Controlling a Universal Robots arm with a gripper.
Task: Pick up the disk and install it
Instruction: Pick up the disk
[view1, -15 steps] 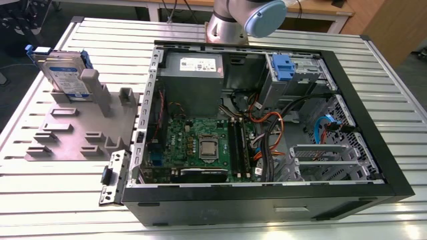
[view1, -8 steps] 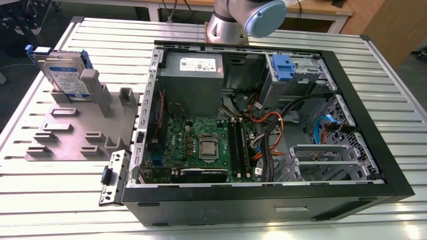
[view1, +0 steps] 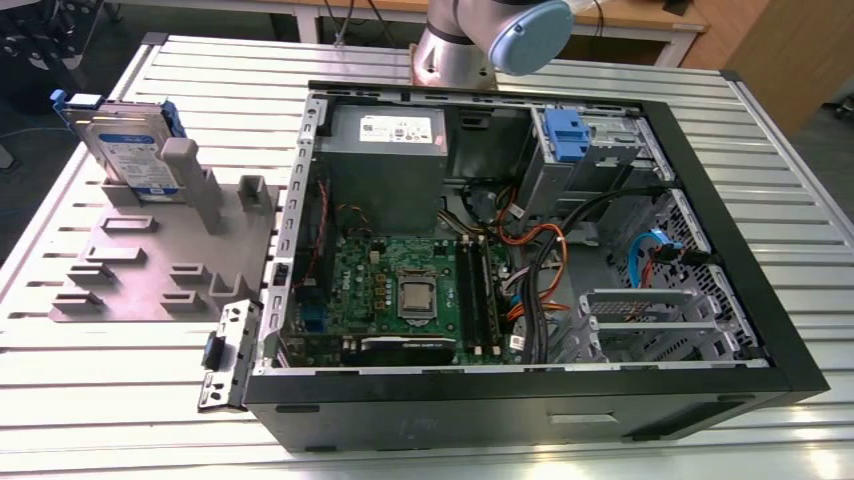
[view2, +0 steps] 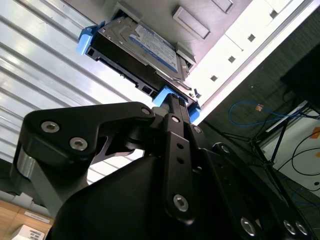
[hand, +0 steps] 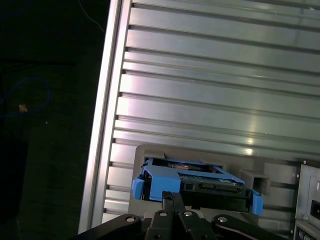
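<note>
The disk (view1: 134, 140), a silver hard drive with a white-and-blue label and blue side rails, stands on edge in a grey slotted holder (view1: 134, 270) at the exterior view's left. Both wrist views look at it from close up: the disk (view2: 145, 45) shows its label face, and the disk (hand: 200, 182) shows its connector edge between the blue rails. My gripper (hand: 172, 196) has its black fingers together with nothing between them, apart from the disk. In the second wrist view the gripper (view2: 172, 100) overlaps the disk's lower blue rail.
An open computer case (view1: 747, 250) lies on the slatted metal table (view1: 107, 400), with the motherboard, cables and a grey power supply (view1: 387, 140) inside. A blue bracket (view1: 567, 135) sits at the drive bay in its far corner. The table's edge (hand: 105, 125) runs close beside the holder.
</note>
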